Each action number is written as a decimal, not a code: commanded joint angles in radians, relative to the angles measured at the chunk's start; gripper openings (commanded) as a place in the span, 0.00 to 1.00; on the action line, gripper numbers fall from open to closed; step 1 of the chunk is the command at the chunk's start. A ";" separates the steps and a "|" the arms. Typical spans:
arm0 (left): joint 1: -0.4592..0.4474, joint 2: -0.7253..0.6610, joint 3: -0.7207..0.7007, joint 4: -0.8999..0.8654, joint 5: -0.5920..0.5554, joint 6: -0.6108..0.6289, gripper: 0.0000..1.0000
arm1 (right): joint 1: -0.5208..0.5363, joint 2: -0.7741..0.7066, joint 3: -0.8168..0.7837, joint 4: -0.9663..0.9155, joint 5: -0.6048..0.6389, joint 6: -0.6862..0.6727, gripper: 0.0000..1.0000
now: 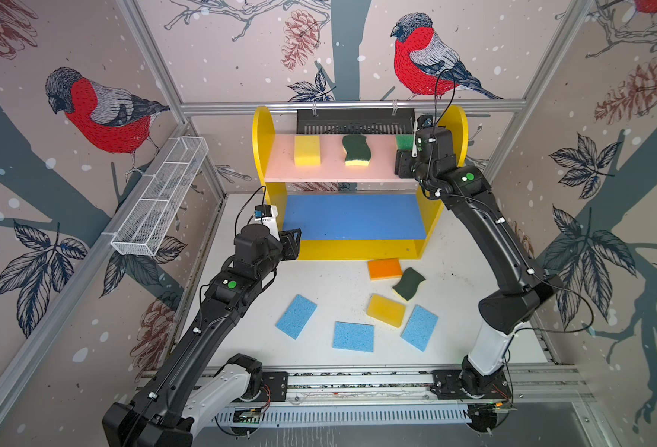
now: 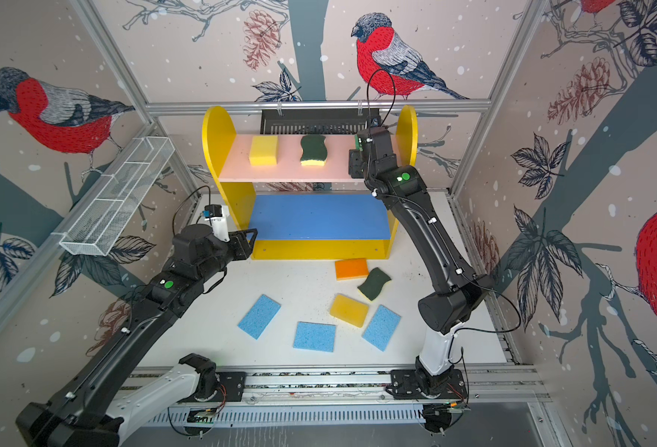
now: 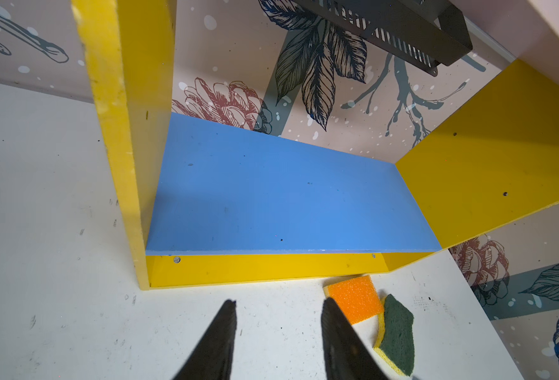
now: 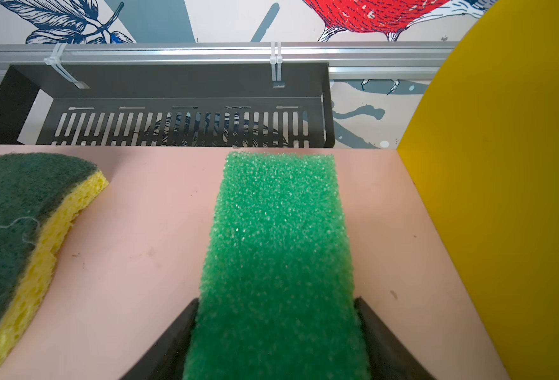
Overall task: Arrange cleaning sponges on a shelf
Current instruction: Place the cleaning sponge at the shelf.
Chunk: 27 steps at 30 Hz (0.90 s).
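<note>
Right arm extended, right gripper (image 4: 275, 307) pinching bright-green coarse foam sponge (image 4: 279, 223), which lies flat on pink upper board (image 4: 146, 230). Left arm bent, left gripper (image 3: 279, 307) spread at lower centre of frame, facing blue middle board (image 3: 271, 197).

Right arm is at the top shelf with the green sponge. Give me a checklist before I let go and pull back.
1. Is the bright-green sponge over the pink board? ok.
2. Is it lying flat on the board? cannot tell: its near end is hidden between the jaws.
3. Does the right gripper press both sides of the sponge? ok.
4. Is it apart from the wavy sponge and the yellow side panel? ok.
5. Is the left gripper open, empty and away from the right arm? ok.
6. Is the blue board bare for later sponges? ok.
</note>
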 commanded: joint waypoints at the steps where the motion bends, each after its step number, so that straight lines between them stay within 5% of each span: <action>1: 0.003 0.005 0.000 0.033 0.013 0.004 0.44 | 0.002 0.002 0.005 -0.010 0.011 0.005 0.70; 27: 0.003 0.001 0.006 0.006 0.033 -0.003 0.46 | 0.164 -0.154 -0.047 0.044 0.127 -0.053 0.92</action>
